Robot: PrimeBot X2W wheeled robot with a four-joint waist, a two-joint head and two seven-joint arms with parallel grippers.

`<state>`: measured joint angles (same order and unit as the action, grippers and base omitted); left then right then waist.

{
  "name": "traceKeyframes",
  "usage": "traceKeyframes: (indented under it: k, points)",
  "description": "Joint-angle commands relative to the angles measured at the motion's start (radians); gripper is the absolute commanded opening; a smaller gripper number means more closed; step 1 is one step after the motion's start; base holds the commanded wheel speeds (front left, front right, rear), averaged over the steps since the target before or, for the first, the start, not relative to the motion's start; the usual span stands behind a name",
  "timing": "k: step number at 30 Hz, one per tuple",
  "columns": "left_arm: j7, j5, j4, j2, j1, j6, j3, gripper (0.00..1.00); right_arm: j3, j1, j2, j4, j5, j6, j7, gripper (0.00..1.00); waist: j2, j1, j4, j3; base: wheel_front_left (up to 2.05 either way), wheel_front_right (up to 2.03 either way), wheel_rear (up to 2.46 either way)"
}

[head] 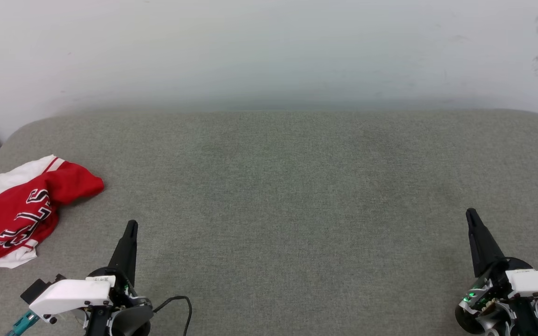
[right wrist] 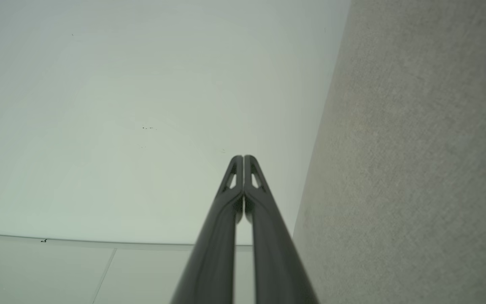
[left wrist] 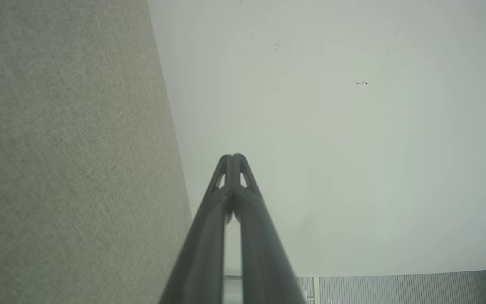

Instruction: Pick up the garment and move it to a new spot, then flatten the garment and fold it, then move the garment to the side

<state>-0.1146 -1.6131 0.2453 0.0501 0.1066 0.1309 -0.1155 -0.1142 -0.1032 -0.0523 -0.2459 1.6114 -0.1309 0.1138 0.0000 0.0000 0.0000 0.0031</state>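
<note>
Crumpled red-and-white shirt (head: 12, 210) is lying at about 9 o'clock on the grey bench (head: 287, 196), its black chest letters too folded to read. Left fingers (head: 131, 227) and right fingers (head: 471, 215) are sitting pinched together, gripping nothing.

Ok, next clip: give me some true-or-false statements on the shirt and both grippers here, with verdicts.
1. The red jersey-style T-shirt with white sleeves lies crumpled at the left edge of the grey fabric surface. True.
2. The left gripper grips the T-shirt. False: its jaws are shut on nothing, apart from it.
3. The right gripper has its jaws wide open. False: they are shut.
4. Black white-outlined letters show on the T-shirt. True.
</note>
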Motion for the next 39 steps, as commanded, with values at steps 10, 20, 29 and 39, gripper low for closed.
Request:
traceKeyframes:
  k: [10, 20, 29, 39]
  points:
    - [-0.002, 0.000, 0.000, -0.002, 0.005, 0.003, -0.001, 0.00, 0.000, -0.012, 0.004, -0.001, 0.003, 0.000, 0.000, 0.00, 0.0000, 0.0000, 0.000, 0.000, 0.00, 0.00, 0.00]
    - [0.034, 0.001, 0.002, -0.001, -0.006, 0.000, 0.048, 1.00, 0.010, 0.029, 0.000, 0.013, -0.016, 0.000, -0.029, 1.00, 0.0000, 0.0000, 0.000, 0.001, 0.00, 0.00, 0.00]
    - [0.077, 0.045, -0.029, -0.001, -0.002, 0.000, 0.085, 1.00, 0.027, 0.046, -0.007, 0.053, -0.037, 0.000, -0.073, 1.00, 0.0000, 0.0000, 0.000, 0.002, 0.00, 0.00, 0.00]
    - [0.120, 0.236, -0.048, -0.001, -0.002, 0.000, 0.102, 1.00, 0.018, 0.060, -0.017, 0.075, -0.153, 0.000, -0.119, 1.00, 0.0000, 0.0000, 0.001, 0.000, 0.00, 0.00, 0.00]
